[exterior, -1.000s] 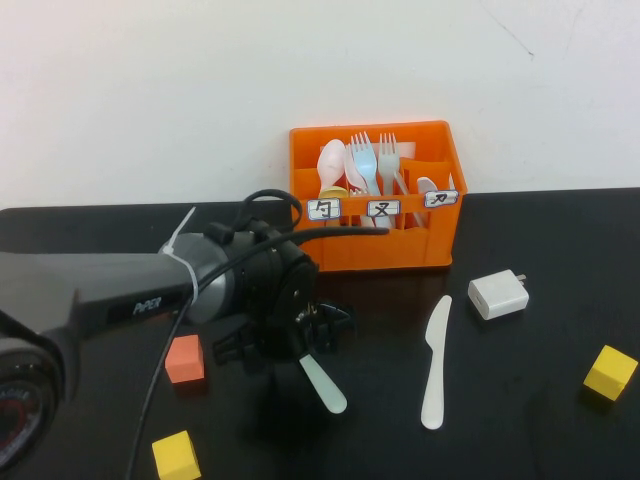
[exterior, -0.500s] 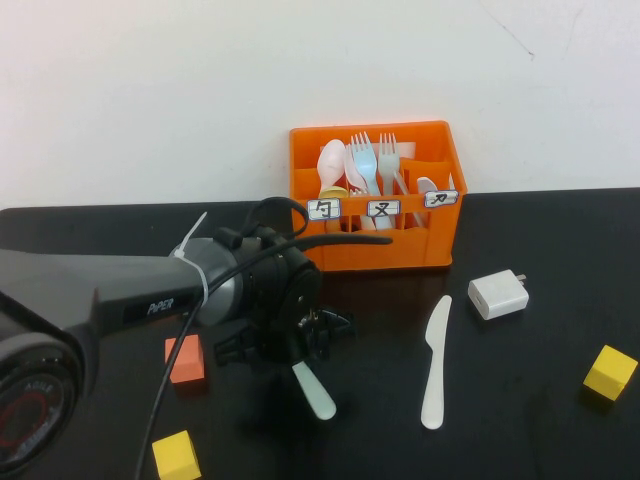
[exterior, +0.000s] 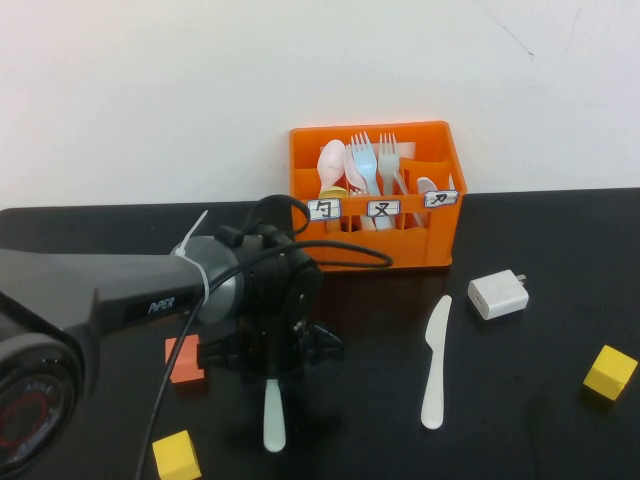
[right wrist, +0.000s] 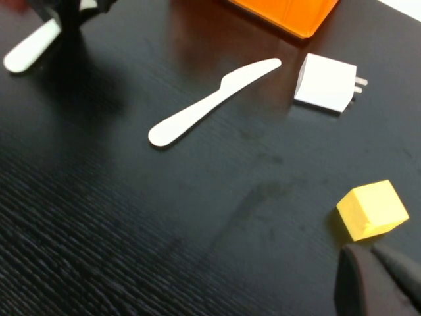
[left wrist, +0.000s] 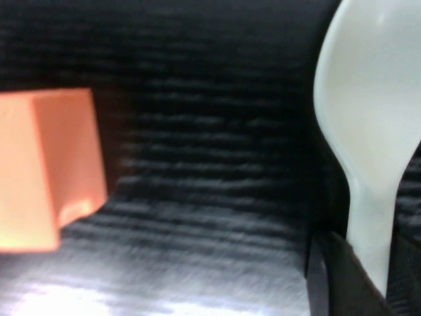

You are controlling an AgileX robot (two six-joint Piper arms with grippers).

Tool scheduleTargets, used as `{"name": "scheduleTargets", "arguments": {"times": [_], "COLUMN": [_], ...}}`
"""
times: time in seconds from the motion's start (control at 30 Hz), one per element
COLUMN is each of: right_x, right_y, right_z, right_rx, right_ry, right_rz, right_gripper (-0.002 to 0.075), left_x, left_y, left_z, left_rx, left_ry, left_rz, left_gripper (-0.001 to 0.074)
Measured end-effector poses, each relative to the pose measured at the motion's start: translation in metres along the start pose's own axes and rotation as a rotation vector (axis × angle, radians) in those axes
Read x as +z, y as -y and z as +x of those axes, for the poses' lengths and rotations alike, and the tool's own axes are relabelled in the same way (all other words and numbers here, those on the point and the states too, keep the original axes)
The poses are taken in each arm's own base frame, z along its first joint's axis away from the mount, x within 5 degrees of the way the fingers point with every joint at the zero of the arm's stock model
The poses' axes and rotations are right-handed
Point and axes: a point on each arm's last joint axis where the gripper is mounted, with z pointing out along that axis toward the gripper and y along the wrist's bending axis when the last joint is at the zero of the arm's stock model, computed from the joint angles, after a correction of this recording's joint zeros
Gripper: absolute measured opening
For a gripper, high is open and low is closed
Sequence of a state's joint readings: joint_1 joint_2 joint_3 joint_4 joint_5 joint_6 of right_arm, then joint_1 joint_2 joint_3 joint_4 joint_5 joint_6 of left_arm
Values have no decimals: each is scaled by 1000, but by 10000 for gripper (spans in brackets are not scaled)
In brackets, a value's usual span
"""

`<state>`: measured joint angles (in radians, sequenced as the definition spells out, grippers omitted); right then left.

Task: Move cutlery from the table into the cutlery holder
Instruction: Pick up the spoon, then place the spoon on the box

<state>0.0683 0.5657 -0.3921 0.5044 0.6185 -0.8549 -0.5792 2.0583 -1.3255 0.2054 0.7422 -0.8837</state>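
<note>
Left gripper (exterior: 270, 372) clamps the spoon (exterior: 273, 420) by its handle; loose grip could drop it short of the holder (exterior: 440, 215). Right gripper unseen.

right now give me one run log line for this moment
left claw: shut on mint spoon, above table | right claw: parked by yellow cube | knife: on table | crate: waiting

Mint spoon (exterior: 273, 420) handle partly hidden inside left gripper (exterior: 272, 372); right gripper (right wrist: 378, 280) cut off by frame edge, jaws unreadable; crate labels (exterior: 383, 208) illegible.
</note>
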Motion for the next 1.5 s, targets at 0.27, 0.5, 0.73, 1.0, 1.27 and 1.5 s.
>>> {"name": "scheduleTargets", "arguments": {"times": [0.27,0.5,0.73,1.0,1.27,1.5], "right_x": [0,0,0,0,0,0], "right_y": [0,0,1,1,1,2], "right_z": [0,0,-1,-1,-1,-2], "right_rx": [0,0,-1,-2,-3,-33], "right_ry": [3,4,6,7,13,17], "right_rz": [3,5,6,8,15,20], "right_gripper": [-2,-2,-2,-2,-2,-2], "left_x": [-32,-111,-162,-189,-161,-135], "left_y": [-8,-25,-41,-22,-20,-10], "left_z": [1,-9,-20,-45,-83,-105], "left_rx": [11,-24,-46,67,121,140], "left_ry": [26,242,499,861,918,898], "left_rz": [-2,75,116,381,514,522], "left_gripper": [113,113,113,113,113,113]}}
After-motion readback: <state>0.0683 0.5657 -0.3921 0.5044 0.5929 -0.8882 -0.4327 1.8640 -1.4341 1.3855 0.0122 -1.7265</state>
